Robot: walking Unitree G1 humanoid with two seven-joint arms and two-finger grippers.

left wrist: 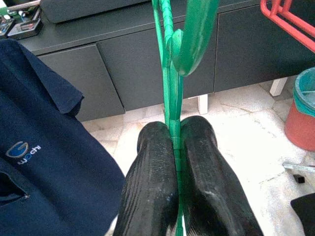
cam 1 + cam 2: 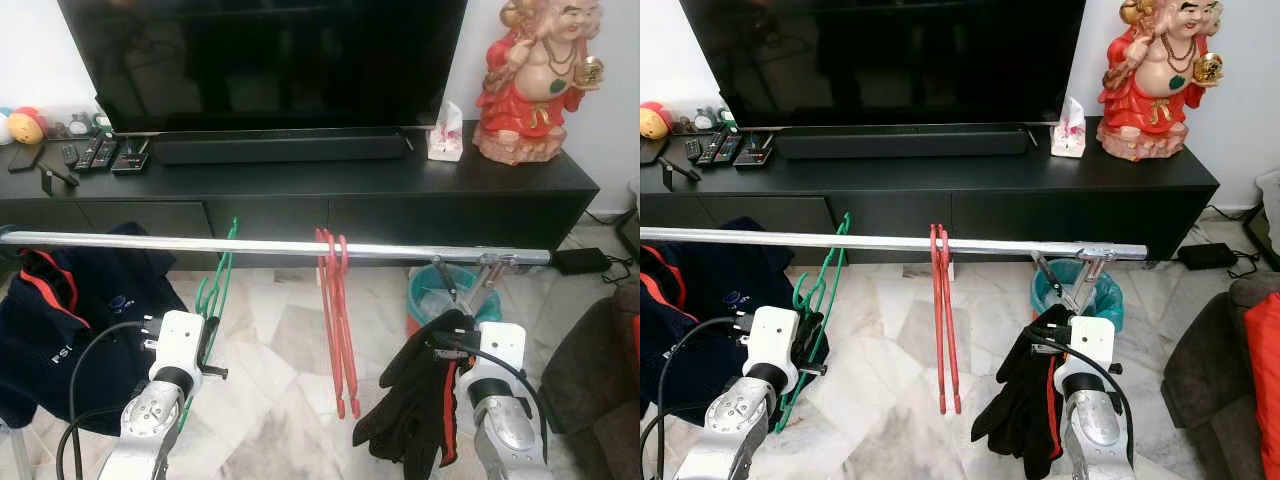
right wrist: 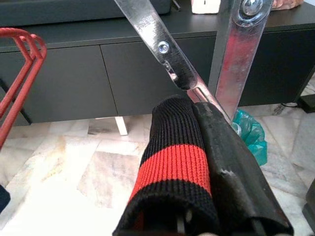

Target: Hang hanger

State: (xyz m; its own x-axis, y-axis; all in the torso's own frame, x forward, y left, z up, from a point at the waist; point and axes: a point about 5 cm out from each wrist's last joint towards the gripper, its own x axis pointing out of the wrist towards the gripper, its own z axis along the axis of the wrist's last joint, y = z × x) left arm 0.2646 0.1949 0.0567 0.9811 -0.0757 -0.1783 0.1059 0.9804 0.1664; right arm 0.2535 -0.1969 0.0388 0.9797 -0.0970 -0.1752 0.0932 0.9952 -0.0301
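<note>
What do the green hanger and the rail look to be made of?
Green hanger: likely plastic, with a smooth, glossy, moulded curved hook; the left gripper is clamped on it. Rail: metal, with a bright silvery sheen.

A long black TV cabinet is set against a white wall, and a large dark television is carried on it with a soundbar laid beneath. Remote controls are gathered at one end, a red figurine at the other. Pale marble floor tiles are brightly lit. A teal bin is seen on the floor.
</note>
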